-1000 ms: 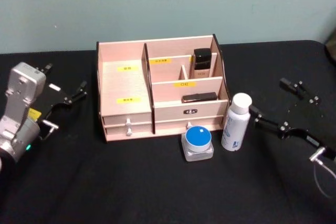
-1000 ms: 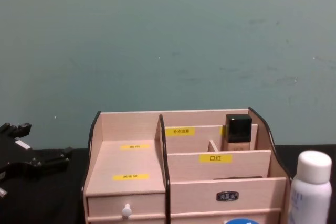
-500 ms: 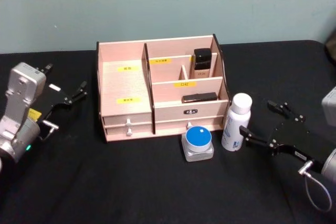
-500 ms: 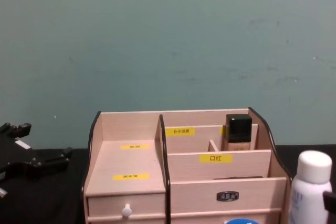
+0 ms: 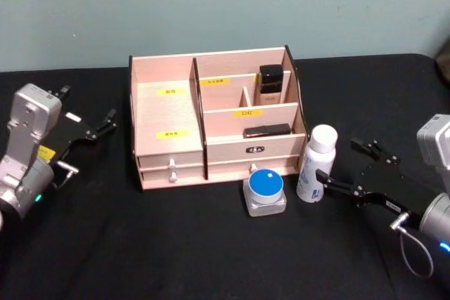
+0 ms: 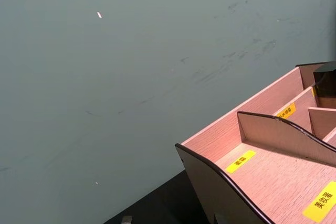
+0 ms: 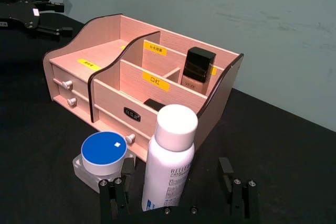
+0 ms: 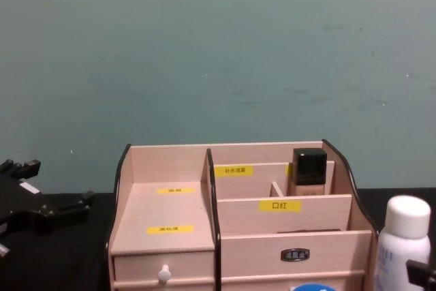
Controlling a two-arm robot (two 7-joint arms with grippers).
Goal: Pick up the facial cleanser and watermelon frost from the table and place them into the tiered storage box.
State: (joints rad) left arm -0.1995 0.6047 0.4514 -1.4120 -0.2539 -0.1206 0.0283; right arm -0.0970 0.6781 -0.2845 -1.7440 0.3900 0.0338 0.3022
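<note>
Cleanser bottle (image 5: 316, 163), white with a white cap, stands upright on the black table (image 5: 176, 251) at the front right corner of the box (image 5: 166, 112), close to its curved side wall; can't tell if they touch. Right gripper (image 5: 337, 158) is low at the bottle, to the right of the box, fingers spread wide. The right wrist view has the bottle (image 7: 170, 161) between the two fingers, nearer one of them, not clamped. Jar (image 5: 264, 191) with a blue lid sits just in front of the box's right drawers, close beside the bottle on its box side, tight against the near finger's path. In the box, a dark square-capped bottle (image 5: 271, 79) stands in the rear right compartment and a flat black item (image 5: 267, 131) lies in the tier in front of it; the wide left tiers are bare wood with yellow labels. Left gripper (image 5: 90, 101) rests well to the left of the box, fingers apart, holding nothing. In the chest view the bottle (image 8: 402, 243) stands right of the box (image 8: 170, 209).
</note>
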